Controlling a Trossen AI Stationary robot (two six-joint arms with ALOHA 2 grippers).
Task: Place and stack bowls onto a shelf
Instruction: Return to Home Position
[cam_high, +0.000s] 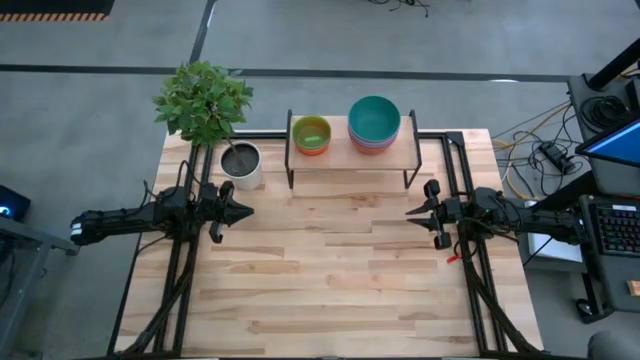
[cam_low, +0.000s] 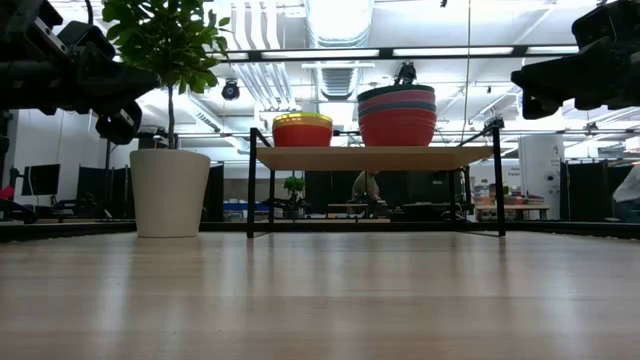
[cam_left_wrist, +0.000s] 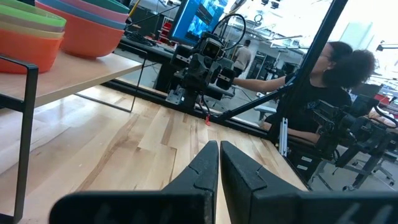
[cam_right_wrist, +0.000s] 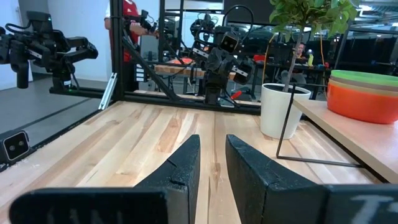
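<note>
The shelf (cam_high: 350, 160) stands at the table's far side on thin black legs, with two stacks of bowls on its wooden top. The left stack (cam_high: 311, 134) has a green bowl uppermost over orange. The right stack (cam_high: 374, 121) has a teal bowl uppermost over pink and red (cam_low: 397, 118). My left gripper (cam_high: 247, 211) hovers over the table's left middle, shut and empty (cam_left_wrist: 219, 152). My right gripper (cam_high: 409, 212) hovers over the right middle, facing it, with a narrow gap between its fingers and nothing in it (cam_right_wrist: 213, 146).
A white plant pot (cam_high: 241, 164) with a leafy green plant (cam_high: 203, 100) stands just left of the shelf, beyond my left gripper. Bare slatted wood (cam_high: 330, 270) lies between and in front of the grippers. A person (cam_left_wrist: 329, 81) sits beyond the table's right side.
</note>
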